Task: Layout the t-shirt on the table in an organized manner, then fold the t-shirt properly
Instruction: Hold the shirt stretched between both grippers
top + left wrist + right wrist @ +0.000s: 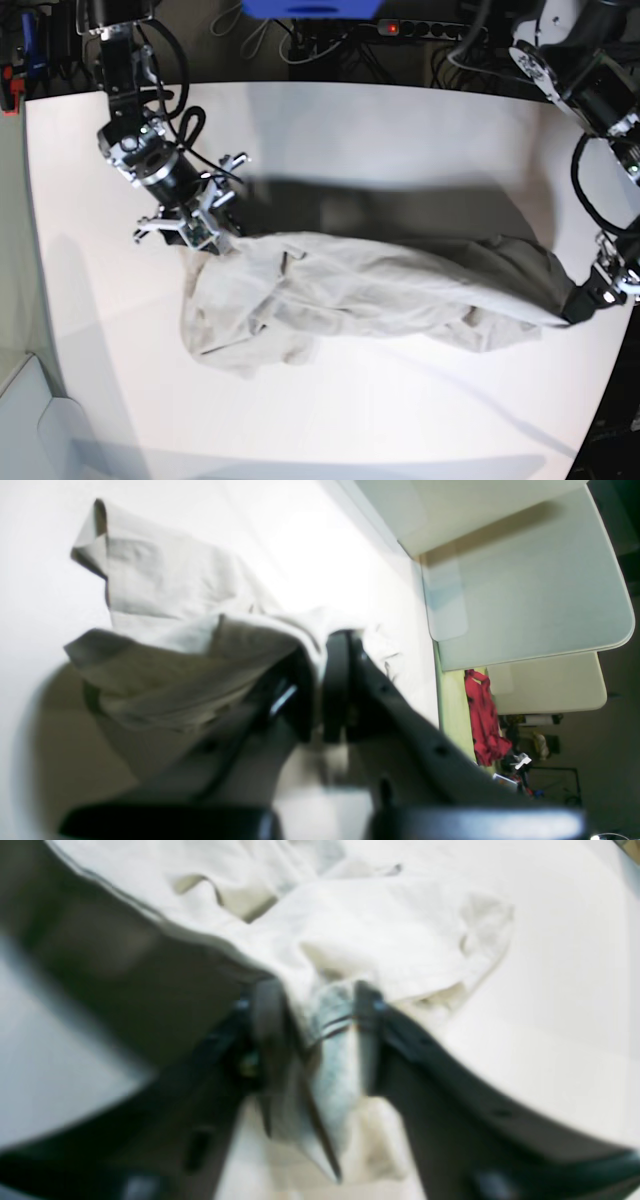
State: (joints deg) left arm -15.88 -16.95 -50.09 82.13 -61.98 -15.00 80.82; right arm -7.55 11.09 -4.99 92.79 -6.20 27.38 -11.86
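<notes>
Laying-out is the step in hand, not folding: the t-shirt [370,290] lies strung across the middle of the table [400,130] as a long rumpled band, one end lifted off the surface in my left gripper [583,303], the other bunched at my right gripper [205,232]. From the left wrist view I see the left fingers [336,680] pressed together on a fold of the shirt, cloth draping away from them. From the right wrist view the right jaws stand apart with a hem of the shirt lying between them; whether they have any hold on it I cannot tell, the picture is too soft. I judge the task early: no sleeve or collar is spread flat, and the body is twisted along its length with a loose lump sagging toward the table's near edge. The next move calls for a sure second grip at the end of the shirt by my right gripper, then drawing both ends apart and lowering the cloth flat. Little stands in the way on the table itself; beyond its far edge lie cables and a power strip [430,28], well apart from the shirt. My concern is the end in my left gripper, which hangs close to the table's side edge and could slide off.
</notes>
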